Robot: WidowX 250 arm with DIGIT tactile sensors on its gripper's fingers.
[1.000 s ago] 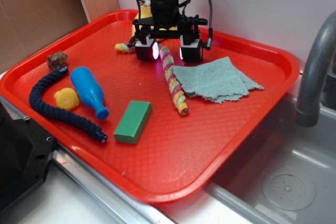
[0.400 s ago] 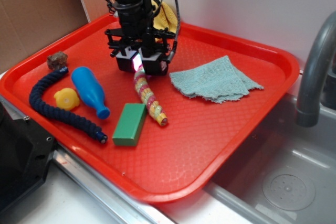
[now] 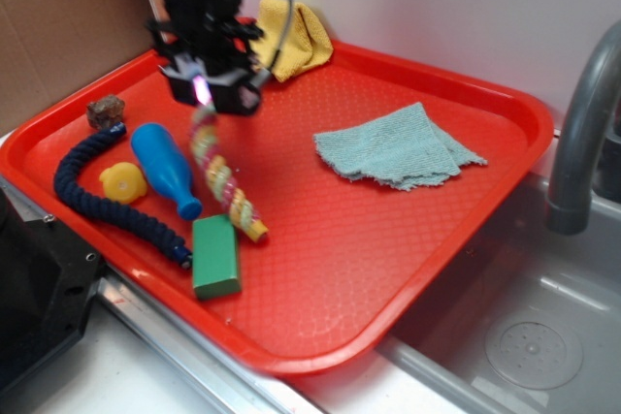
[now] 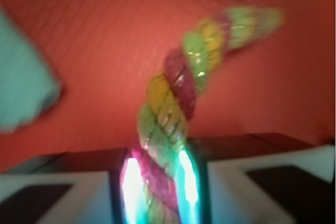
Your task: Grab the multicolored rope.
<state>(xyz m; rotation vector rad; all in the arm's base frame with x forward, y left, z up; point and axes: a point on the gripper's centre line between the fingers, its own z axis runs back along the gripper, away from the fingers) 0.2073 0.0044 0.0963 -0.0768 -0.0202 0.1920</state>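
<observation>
The gripper [image 3: 209, 92] was clamped on the upper end of the multicolored rope [image 3: 223, 181], near the rear-left part of the red tray [image 3: 388, 269]. Wrist view confirmed it: both fingers [image 4: 134, 182] pressed against the rope [image 4: 170, 108] w/ the twisted yellow, pink-red & pale green strands squeezed between them, lit by the gripper's [image 4: 157, 192] glow. From the grip the rope hung down & toward the front, its lower end by the tray floor just beside the green block [image 3: 215, 257]; couldn't tell if that tip touched the tray or the block.

Left of the rope lay the blue bowling pin [image 3: 167, 168], narrow end pointing to the front, close to the rope's mid part but apart from it. A small yellow toy [image 3: 123, 182] sat against the pin's left side. The dark navy braided rope [image 3: 97, 196] curved around both, one end near a brown lumpy object [image 3: 106, 111] at the tray's left rim, other end next to the green block.

A light teal cloth [image 3: 393, 147] lay flat on the right half of the tray, well apart from the gripper. A yellow cloth [image 3: 296, 36] was bunched at the rear rim, behind the arm. A gray faucet [image 3: 582, 113] stood at the right over a metal sink [image 3: 524, 336]. Wrist pic was blurred, so fine detail was not readable.
</observation>
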